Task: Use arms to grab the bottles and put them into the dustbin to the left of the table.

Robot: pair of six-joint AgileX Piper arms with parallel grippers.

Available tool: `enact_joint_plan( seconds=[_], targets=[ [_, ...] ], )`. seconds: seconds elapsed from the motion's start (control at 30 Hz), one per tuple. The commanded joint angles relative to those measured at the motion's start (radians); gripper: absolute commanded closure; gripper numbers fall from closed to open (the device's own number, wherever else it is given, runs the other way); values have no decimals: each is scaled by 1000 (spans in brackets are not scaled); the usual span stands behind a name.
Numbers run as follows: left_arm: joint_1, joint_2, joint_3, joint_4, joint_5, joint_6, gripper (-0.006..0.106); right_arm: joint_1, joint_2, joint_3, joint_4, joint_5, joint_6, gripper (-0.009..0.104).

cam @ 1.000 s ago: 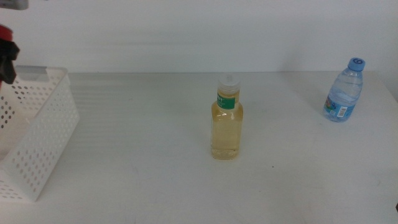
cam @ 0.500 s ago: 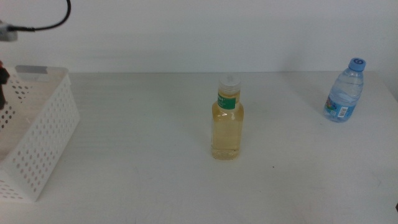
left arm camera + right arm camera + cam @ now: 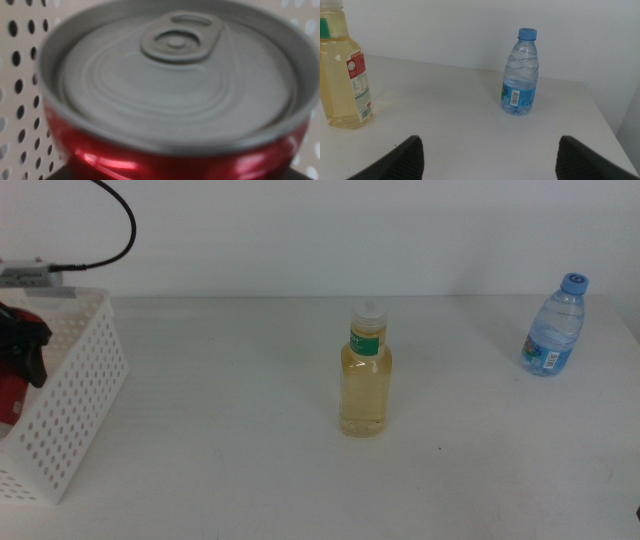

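My left gripper [image 3: 24, 344] hangs over the white perforated dustbin [image 3: 75, 405] at the table's left end, shut on the red soda can [image 3: 8, 400], which sits low inside the bin. In the left wrist view the can [image 3: 170, 95] fills the picture, grey top and pull tab towards the camera, with the dustbin wall [image 3: 20, 75] behind it. A clear bottle of yellowish liquid [image 3: 365, 375] with a green label stands upright mid-table. The blue-capped water bottle [image 3: 552, 328] stands at the far right. My right gripper [image 3: 487, 160] waits open near the table's right front, facing both bottles [image 3: 520, 75] [image 3: 342, 75].
The white table [image 3: 220, 450] stretches between the dustbin and the bottles. A black cable [image 3: 120, 220] loops above the left arm. A pale wall stands behind the table's far edge.
My left gripper has come down from above the dustbin's rim into the bin with the red can. Both bottles and the right arm have stayed put.
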Motion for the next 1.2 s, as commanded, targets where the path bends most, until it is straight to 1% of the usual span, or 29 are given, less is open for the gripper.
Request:
enact_joint_plan(
  seconds=[0.0,0.23,0.3,0.43,0.53,0.57,0.6,0.63,0.67,0.8,1.03,1.17],
  targets=[
    [0,-48,-37,-15,45,3,105,-5,-26,-9,-10,-80,-9,25],
    [0,-9,-37,-16,23,8,105,-5,-26,-9,-10,-80,-9,25],
    [0,-2,-37,-16,23,25,103,-5,-26,-9,-10,-80,-9,25],
    [0,-2,-37,-16,18,56,96,-5,-26,-9,-10,-80,-9,25],
    [0,-2,-37,-16,9,58,86,-5,-26,-9,-10,-80,-9,25],
    [0,-2,-37,-16,5,58,82,-5,-26,-9,-10,-80,-9,25],
    [0,-2,-37,-16,-9,58,57,-5,-26,-9,-10,-80,-9,25],
    [0,-2,-37,-16,-9,58,50,-5,-26,-9,-10,-80,-9,25],
    [0,-2,-37,-16,-9,58,32,-5,-26,-9,-10,-80,-9,25],
    [0,-2,-37,-8,-5,54,11,-5,-26,-9,-10,-80,-9,25],
    [-4,-59,-70,-9,44,17,10,-5,-26,-9,-10,-80,-9,25],
    [-21,-125,-129,-37,81,-21,10,-5,-26,-9,-10,-80,-9,25]
  ],
)
